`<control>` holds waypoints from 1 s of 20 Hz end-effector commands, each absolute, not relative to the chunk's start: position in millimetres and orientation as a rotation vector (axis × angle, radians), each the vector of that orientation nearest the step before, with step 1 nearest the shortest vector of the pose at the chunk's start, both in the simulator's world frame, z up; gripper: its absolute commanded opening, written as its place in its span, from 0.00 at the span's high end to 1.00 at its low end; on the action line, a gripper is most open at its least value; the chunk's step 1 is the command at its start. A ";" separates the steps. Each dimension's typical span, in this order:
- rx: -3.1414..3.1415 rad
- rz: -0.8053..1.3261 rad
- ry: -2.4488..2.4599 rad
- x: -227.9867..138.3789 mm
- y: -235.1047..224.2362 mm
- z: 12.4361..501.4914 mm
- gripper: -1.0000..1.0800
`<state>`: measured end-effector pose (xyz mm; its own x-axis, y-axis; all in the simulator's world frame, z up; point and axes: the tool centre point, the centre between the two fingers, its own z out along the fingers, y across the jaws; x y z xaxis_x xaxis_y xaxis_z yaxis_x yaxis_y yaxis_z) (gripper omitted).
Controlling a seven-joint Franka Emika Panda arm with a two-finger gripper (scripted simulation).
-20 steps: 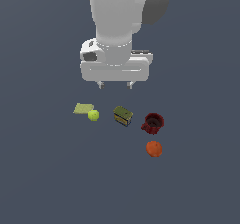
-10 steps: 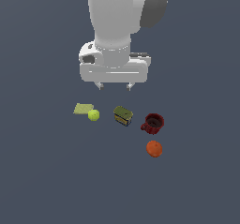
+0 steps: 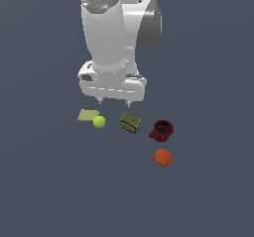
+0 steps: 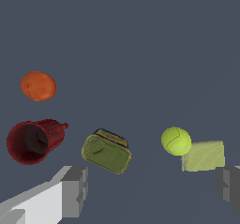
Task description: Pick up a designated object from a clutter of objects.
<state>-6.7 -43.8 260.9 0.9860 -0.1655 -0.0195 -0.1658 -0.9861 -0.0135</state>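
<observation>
Hovering claw (image 3: 114,102): wide open, holding nothing, above ball
Ball (image 3: 99,122): yellow-green, touching pad (image 3: 88,115)
Can (image 3: 130,122): near ball, w/ mug (image 3: 162,130) beyond
Orange (image 3: 163,157): farthest from ball

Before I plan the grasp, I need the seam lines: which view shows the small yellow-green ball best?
The wrist view: the small yellow-green ball appears large, its pale seam visible, touching the flat pale-green pad. The exterior view shows it only as a tiny plain dot.

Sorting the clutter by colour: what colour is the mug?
Dark red mug, inside and out; it shows best in the wrist view.
</observation>
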 end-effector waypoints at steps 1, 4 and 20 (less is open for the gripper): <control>-3.104 0.027 0.344 -9.0 -54.5 241.6 0.04; -3.084 0.024 0.466 -14.1 -70.0 214.7 0.04; -2.965 0.004 1.019 -63.5 -138.9 105.0 0.04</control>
<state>-59.6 -134.9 110.8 0.8025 -0.5966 -0.0071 -0.5966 -0.8025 -0.0068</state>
